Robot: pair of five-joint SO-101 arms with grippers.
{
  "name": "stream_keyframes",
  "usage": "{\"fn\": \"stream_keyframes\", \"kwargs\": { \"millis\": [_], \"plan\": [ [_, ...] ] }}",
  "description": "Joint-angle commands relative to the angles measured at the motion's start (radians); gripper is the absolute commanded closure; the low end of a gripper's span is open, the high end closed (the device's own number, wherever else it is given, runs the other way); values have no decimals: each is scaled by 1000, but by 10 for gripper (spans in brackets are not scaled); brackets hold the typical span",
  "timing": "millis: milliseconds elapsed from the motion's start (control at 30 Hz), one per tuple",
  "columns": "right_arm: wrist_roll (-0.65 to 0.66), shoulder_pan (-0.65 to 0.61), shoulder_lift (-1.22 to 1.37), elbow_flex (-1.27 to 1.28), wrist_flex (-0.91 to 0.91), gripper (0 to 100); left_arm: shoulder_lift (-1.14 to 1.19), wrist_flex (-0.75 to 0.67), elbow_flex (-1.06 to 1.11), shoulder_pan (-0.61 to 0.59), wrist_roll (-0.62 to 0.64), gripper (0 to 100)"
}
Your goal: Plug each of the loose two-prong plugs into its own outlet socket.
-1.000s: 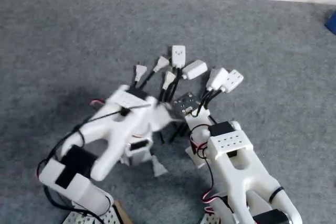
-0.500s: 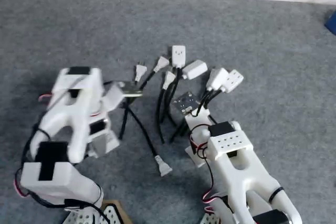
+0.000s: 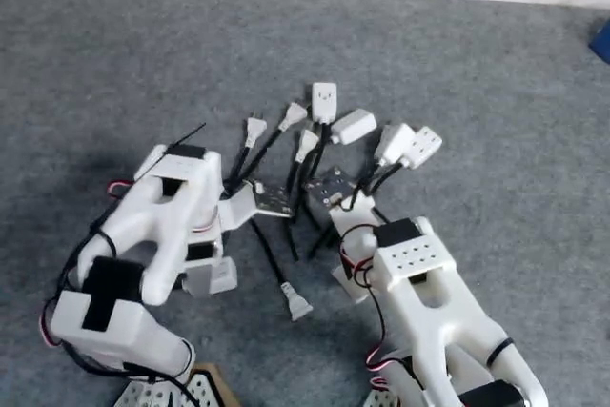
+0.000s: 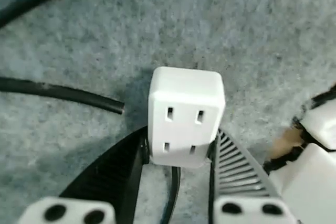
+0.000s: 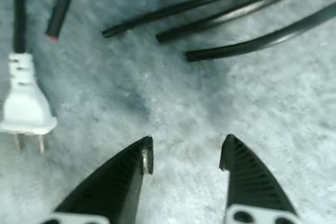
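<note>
The left gripper (image 4: pixel 181 136) has its jaws closed on a white socket block (image 4: pixel 186 109). It pinches the block by the two flanks, so the slotted face is turned outward and bare. That grip looks deliberate, since it leaves the openings free for prongs to enter. The block's black cord (image 4: pixel 173 182) drops away between the jaws. Both pairs of slots on the face are empty (no plug is seated yet).

The right gripper (image 5: pixel 187 150) hangs low over the grey carpet (image 5: pixel 252 93), its jaws moderately apart with nothing between them. A two-prong plug (image 5: pixel 26 109) lies flat off to one side, prongs toward the gripper, and is probably the piece it is meant to collect.

From above, four more sockets (image 3: pixel 353 126) fan out at the far ends of their cords, none with a plug in it. Three small plugs (image 3: pixel 294 116) lie beside them, and a lone plug (image 3: pixel 295 307) lies between the two arms.
</note>
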Motion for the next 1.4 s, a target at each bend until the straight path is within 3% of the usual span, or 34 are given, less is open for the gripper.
{"fn": "stream_keyframes", "kwargs": {
  "millis": [0, 133, 400, 500, 633, 833, 1133, 1267, 1367],
  "plan": [
    [14, -15, -18, -108, 74, 782, -25, -74, 2, 24, -12, 948],
    [14, -15, -16, -122, 79, 782, -27, -123, 35, 13, 15, 837],
    [14, -15, -16, -124, 84, 782, -41, -138, 5, 1, 23, 825],
    [12, -25, -16, -125, 85, 782, -111, -71, -27, -39, 3, 825],
    [8, -65, -15, -131, 96, 782, -255, 115, -25, -48, -115, 825],
    [5, -71, -15, -163, 113, 782, -507, 299, 2, -44, -124, 822],
    [3, -74, -15, -157, 113, 782, -582, 166, 269, -48, -109, 821],
    [3, -74, -15, -156, 124, 782, -582, 104, 271, -41, -15, 811],
    [3, -74, -15, -156, 127, 782, -581, 92, 249, -41, 12, 740]
  ]
}}
